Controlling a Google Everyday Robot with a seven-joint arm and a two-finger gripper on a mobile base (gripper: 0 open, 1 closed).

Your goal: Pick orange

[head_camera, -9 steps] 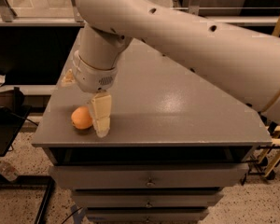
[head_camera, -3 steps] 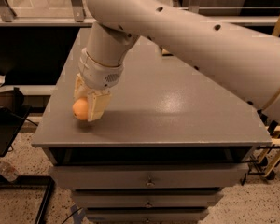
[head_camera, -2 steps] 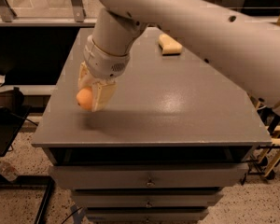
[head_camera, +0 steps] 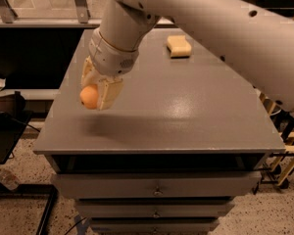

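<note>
The orange (head_camera: pixel 89 97) is a small round orange fruit held between the pale fingers (head_camera: pixel 109 93) of my gripper (head_camera: pixel 95 95). The gripper is shut on it and holds it in the air above the left part of the grey table top (head_camera: pixel 186 111). A shadow of the gripper and fruit lies on the table just below and to the right. The big white arm reaches in from the upper right.
A pale yellow sponge (head_camera: pixel 179 46) lies at the back of the table. The table is a drawer cabinet with drawers (head_camera: pixel 157 187) below its front edge. A dark shelf and a cart stand to the left, a yellow frame to the right.
The gripper closed on the orange on the table and has lifted it up; the fruit now hangs clear above the table top, and the sponge has come into view.
</note>
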